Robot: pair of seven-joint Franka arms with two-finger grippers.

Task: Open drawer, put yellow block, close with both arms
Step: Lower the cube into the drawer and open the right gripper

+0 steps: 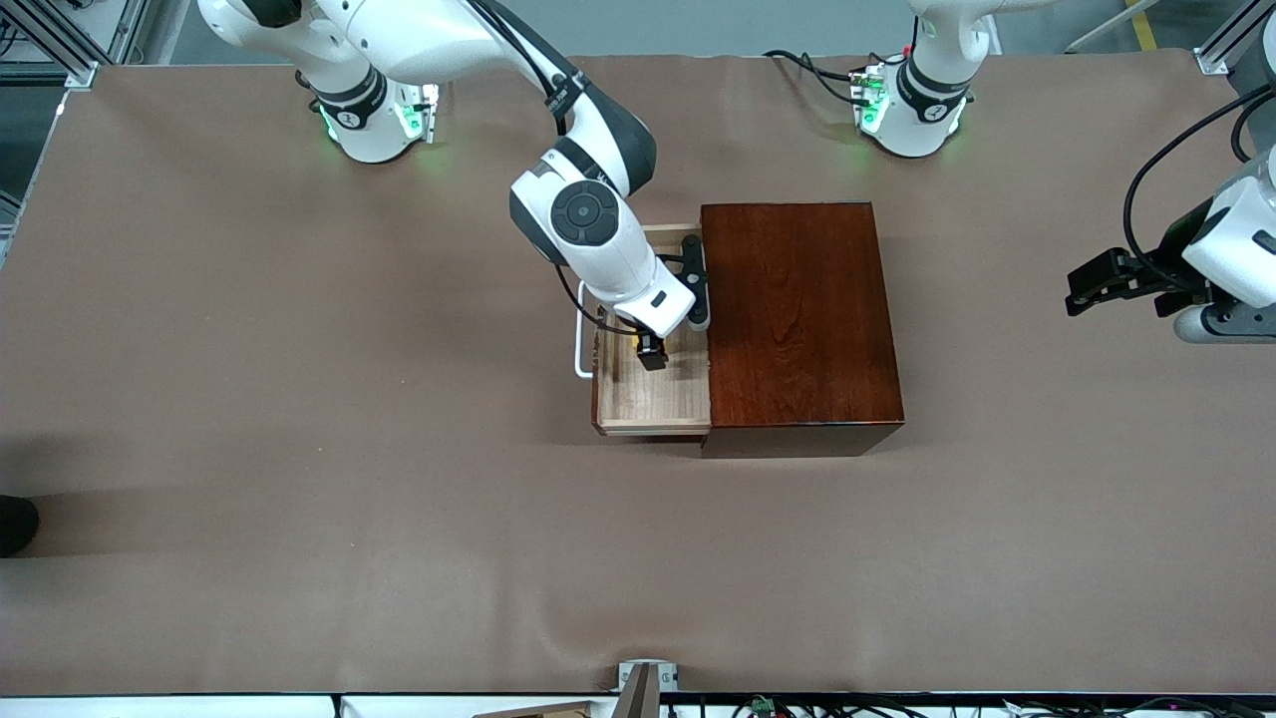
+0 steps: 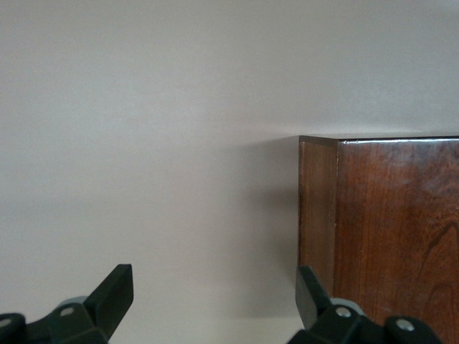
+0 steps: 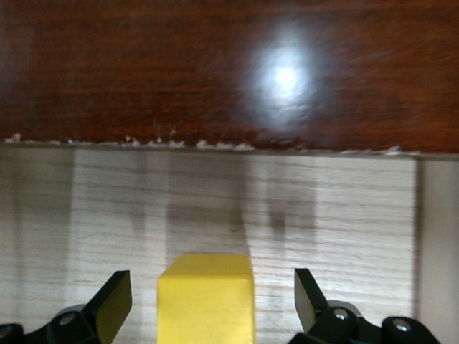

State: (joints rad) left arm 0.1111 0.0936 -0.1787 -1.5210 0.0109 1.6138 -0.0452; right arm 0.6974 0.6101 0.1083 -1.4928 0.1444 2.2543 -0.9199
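Now, operator, your readout:

Block: you see the yellow block (image 3: 206, 297) on the drawer floor, between the right gripper's spread fingers (image 3: 111, 297), touching neither.
Drawer: the drawer (image 1: 638, 394) is pulled out of the box (image 1: 797, 319) toward the right arm's end of the table; its white handle (image 1: 580, 344) is at the drawer's 9 o'clock in your front view.
Right gripper: the right gripper (image 1: 652, 351) is low in the drawer, jaws wide apart, gripping nothing.
Box: it stands mid-table, at the drawer's 3 o'clock.
Left gripper: the left gripper (image 1: 1092, 284) waits at the left arm's end of the table, well apart from the box at its 3 o'clock, jaws spread wide and empty.
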